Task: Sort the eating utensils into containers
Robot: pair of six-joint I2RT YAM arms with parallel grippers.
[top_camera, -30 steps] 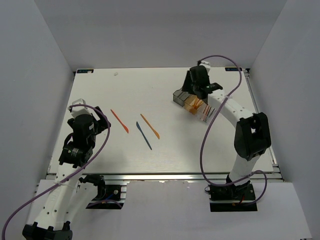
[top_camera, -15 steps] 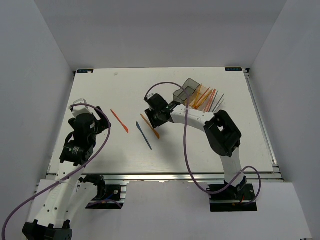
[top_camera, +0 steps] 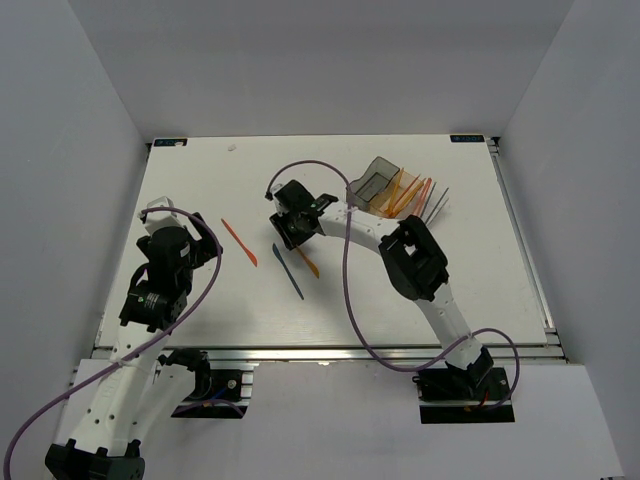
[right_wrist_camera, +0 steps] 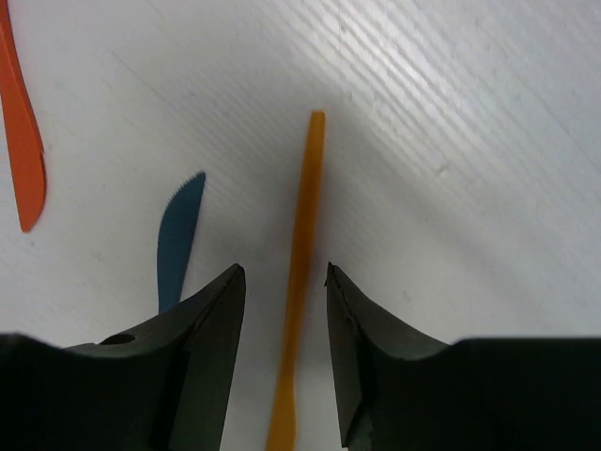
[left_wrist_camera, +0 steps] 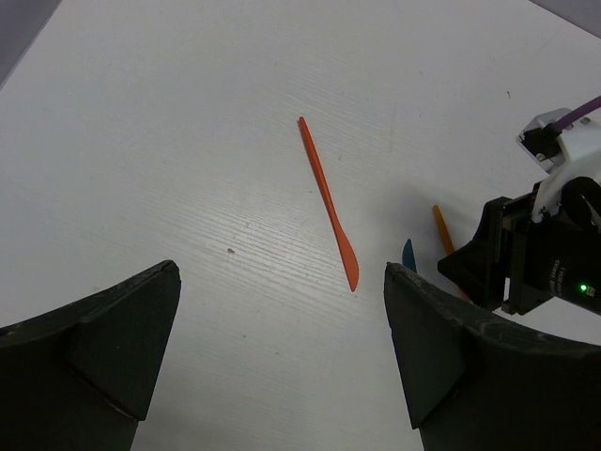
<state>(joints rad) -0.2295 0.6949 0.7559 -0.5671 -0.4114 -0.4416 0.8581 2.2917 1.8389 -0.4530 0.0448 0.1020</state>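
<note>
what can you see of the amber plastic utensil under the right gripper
The thin amber plastic utensil is a flat, slightly translucent strip with a squared end. Its other end runs out of the right wrist view. It lies flat on the white table, beside the dark blue plastic knife but apart from it. The open right gripper straddles it, one finger on each side. Whether they touch it cannot be told.

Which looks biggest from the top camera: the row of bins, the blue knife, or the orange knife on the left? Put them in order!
1. The row of bins looks biggest by far.
2. The blue knife and the orange knife look about the same length and thinness, so they tie.
</note>
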